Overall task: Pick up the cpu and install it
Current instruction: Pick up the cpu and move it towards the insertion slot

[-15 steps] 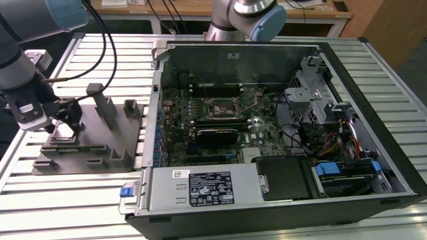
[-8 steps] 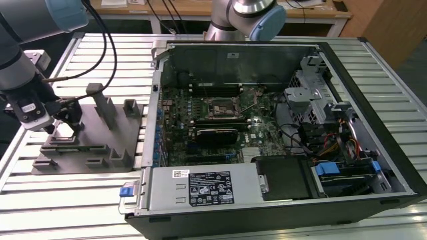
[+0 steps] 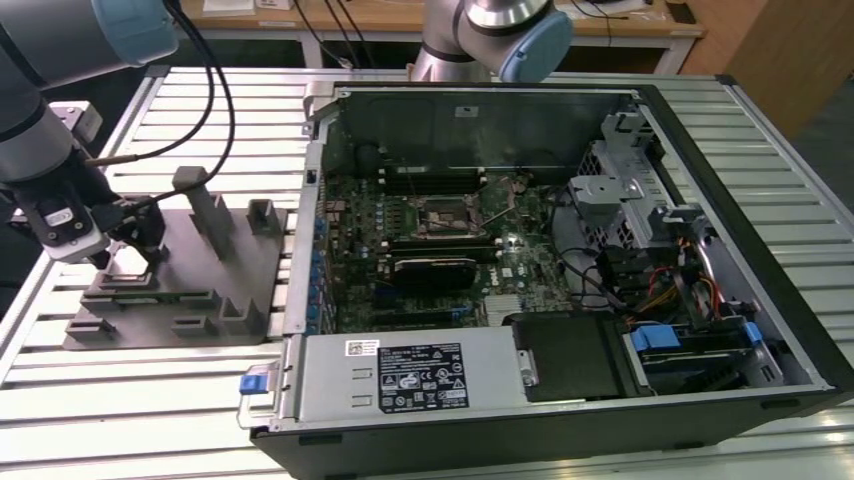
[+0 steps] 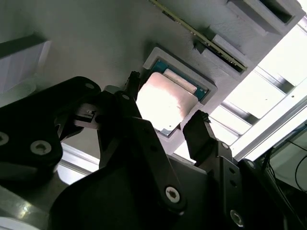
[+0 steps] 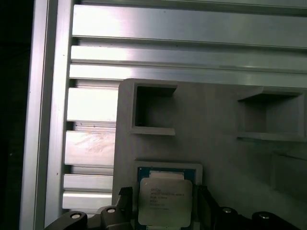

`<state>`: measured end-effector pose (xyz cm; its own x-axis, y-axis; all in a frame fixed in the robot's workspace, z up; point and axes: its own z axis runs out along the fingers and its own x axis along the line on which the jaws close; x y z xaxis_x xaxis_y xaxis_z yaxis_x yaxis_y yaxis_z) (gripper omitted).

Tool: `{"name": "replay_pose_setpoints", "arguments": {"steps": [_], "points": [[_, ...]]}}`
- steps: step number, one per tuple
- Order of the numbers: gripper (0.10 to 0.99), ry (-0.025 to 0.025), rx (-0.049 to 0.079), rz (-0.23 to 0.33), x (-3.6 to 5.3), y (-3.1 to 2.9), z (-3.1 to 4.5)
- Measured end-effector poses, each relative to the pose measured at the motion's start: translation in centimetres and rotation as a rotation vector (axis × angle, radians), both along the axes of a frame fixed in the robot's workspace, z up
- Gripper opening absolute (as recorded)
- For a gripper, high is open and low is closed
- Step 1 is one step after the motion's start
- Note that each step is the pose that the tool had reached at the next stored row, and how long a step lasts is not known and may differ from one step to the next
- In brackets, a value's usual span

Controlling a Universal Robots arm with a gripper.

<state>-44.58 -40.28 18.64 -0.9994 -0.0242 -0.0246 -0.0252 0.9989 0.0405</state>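
The cpu (image 5: pixel 164 201) is a small square chip with a shiny silver top, lying flat in a shallow blue-lined recess of the grey fixture block (image 5: pixel 211 143). In the second wrist view the cpu (image 4: pixel 165 100) looks bright white in that recess. My gripper (image 5: pixel 163 193) hangs low over it and is open, with one black finger on each side of the chip and a small gap to each edge. In the exterior view the gripper (image 3: pixel 118 250) is at the left, down over the near left part of the fixture block (image 3: pixel 187 310). The black-framed motherboard socket (image 3: pixel 447 215) lies inside the open computer case.
The open computer case (image 3: pixel 561 400) takes up the exterior view's middle and right, with a drive cage, cables and power supply inside. Upright grey posts (image 3: pixel 200 200) rise from the fixture beside the gripper. A second arm's base (image 3: pixel 494 40) stands behind the case. Everything rests on a slatted aluminium table (image 5: pixel 144 28).
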Motion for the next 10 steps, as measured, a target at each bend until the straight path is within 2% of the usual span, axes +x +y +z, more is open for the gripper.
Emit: {"name": "replay_pose_setpoints", "arguments": {"steps": [10], "points": [[0.647,0.0000,0.000,0.000,0.00,0.00,-0.05]]}}
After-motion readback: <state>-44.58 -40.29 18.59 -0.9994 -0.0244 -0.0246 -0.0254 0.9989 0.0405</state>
